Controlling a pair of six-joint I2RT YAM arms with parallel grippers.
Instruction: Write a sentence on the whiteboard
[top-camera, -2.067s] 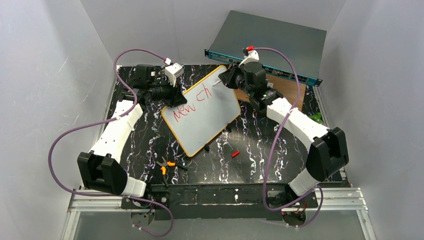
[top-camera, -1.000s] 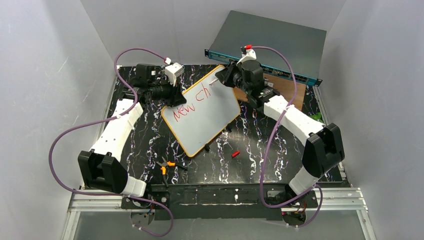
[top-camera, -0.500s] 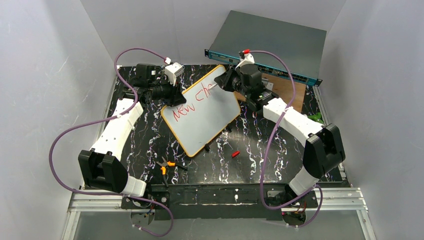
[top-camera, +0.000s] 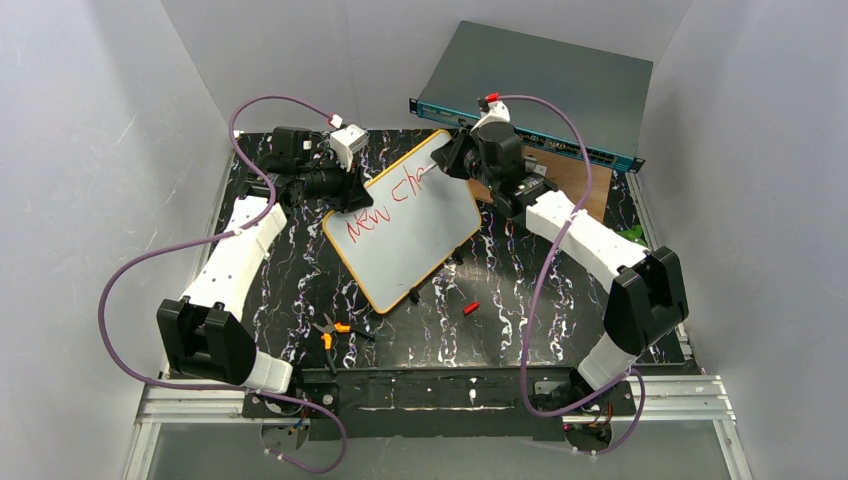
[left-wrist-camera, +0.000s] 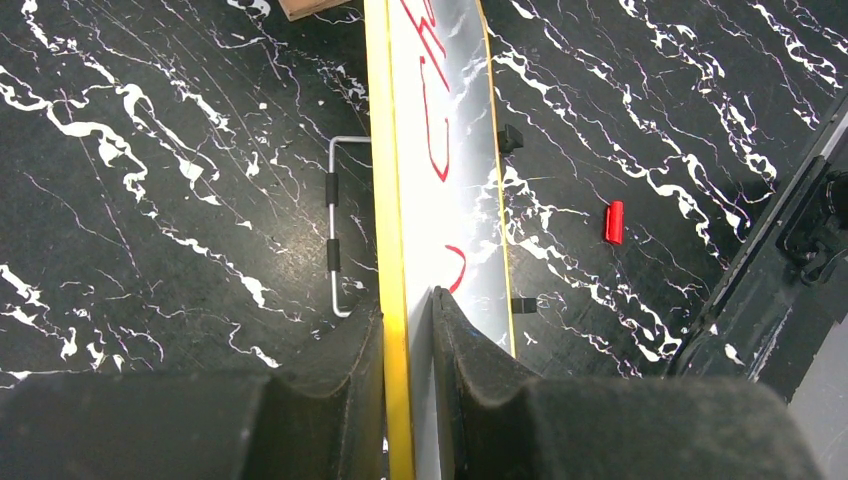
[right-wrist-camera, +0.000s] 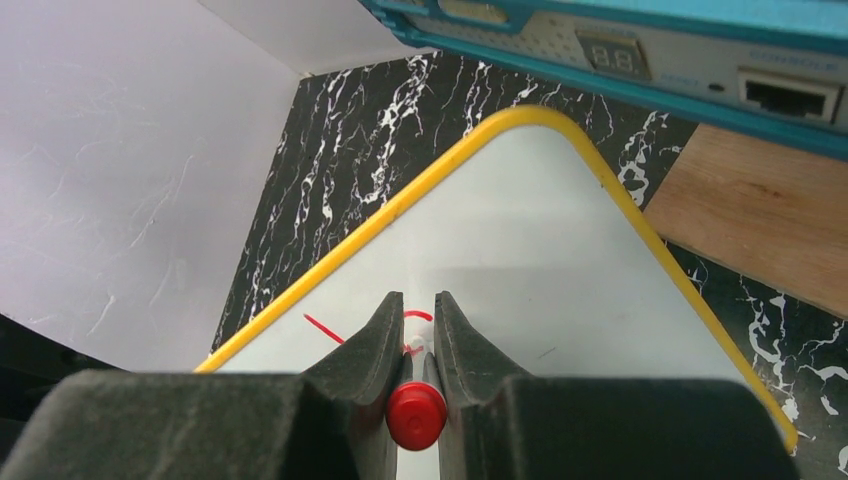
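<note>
Right gripper first, top view: it is clamping a marker, and the tip is meeting the far corner of the whiteboard. Across the board from the tip, the left gripper is pinching the board's rim and steadying it. Running from the tip back toward the left gripper, the sentence is reading roughly "new ch" in red. We are also noting a red cap lying off the board, much nearer to us than the tip.

Left wrist view: the left gripper is gripping the yellow rim, one finger on each side. Ahead of its fingertips the whiteboard is showing edge-on, with red strokes on its face. The cap is lying out on the face side.

Right wrist view: the right gripper is squeezing the marker, red butt toward the lens. Just beyond the fingertips, red lines are showing on the whiteboard; the tip itself is hidden.

Progress, our judgement: the first word is looking done and the second is only begun. Most of the board below the line is blank, so the larger part of the writing is remaining.
</note>
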